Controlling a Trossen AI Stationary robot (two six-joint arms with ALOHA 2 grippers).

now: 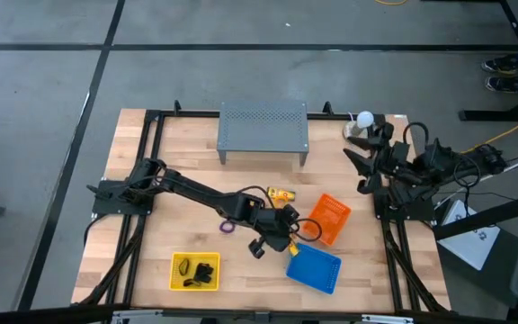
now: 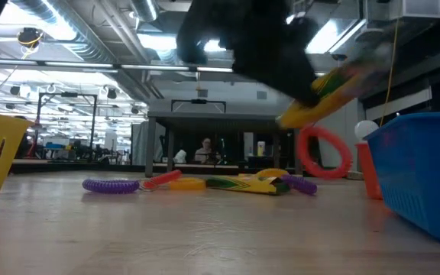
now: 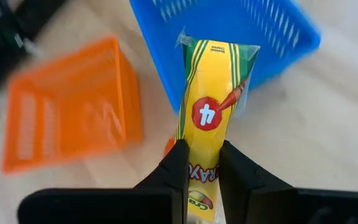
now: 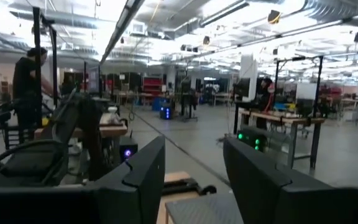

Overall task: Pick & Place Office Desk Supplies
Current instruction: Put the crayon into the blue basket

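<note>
My left gripper [image 1: 288,225] is shut on a yellow packet [image 3: 209,106] marked with a red dot. It hangs over the table between the orange basket [image 1: 329,218] and the blue basket [image 1: 314,267]. The low view shows the packet [image 2: 333,90] raised above the table. More supplies lie on the wood: a second yellow packet [image 2: 250,183], purple loops [image 2: 111,185], an orange loop [image 2: 186,183] and a red loop [image 2: 323,151]. The yellow basket [image 1: 194,272] holds several dark items. My right gripper [image 4: 191,155] is open and empty at the table's far right [image 1: 365,166]. My left gripper pinches the packet near one end [image 3: 202,177] between its two fingers [image 3: 178,165], which lie across its width on its two long edges. The rest of the packet sticks out forward past the fingertips. It is lifted clear of the table and tilted.
The grey perforated shelf [image 1: 263,126] stands at the far middle of the table. A white ball [image 1: 364,118] sits by the right arm. The blue basket's wall [image 2: 426,168] stands close at the near right. Bare wood lies at the near middle.
</note>
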